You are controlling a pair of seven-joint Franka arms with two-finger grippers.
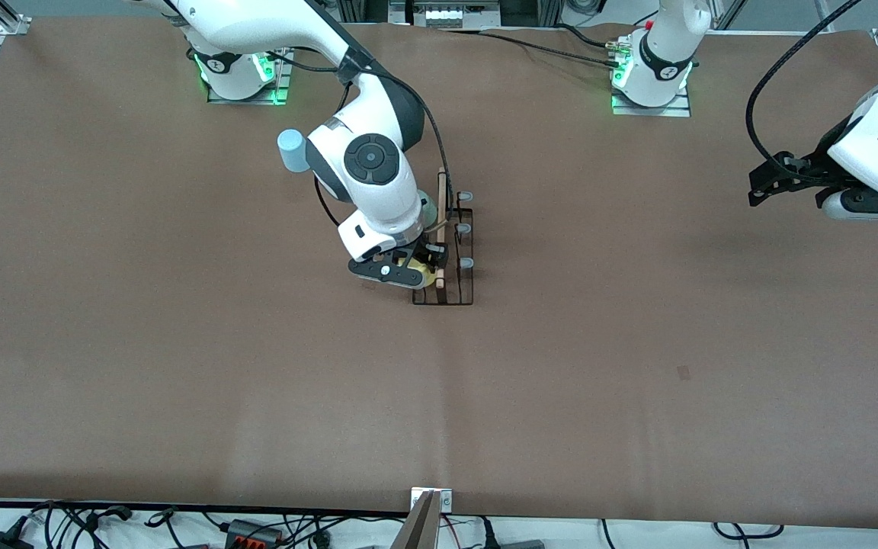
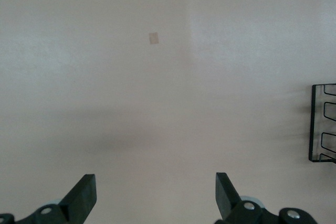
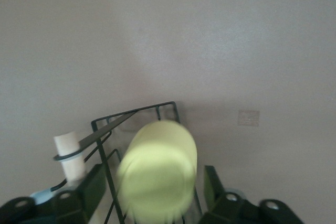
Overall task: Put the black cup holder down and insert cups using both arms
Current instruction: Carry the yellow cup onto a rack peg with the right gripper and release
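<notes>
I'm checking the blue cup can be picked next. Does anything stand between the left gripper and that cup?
Yes. The left gripper, open, hangs at the left arm's end of the table. The blue cup stands toward the right arm's end, with the right arm and the black cup holder in between.

rack (image 1: 456,252): mid-table, right arm's gripper (image 1: 414,268) and yellow cup (image 3: 157,169) crowd one side | blue cup (image 1: 293,150): stands beside that arm | table (image 1: 637,366): bare elsewhere
</notes>
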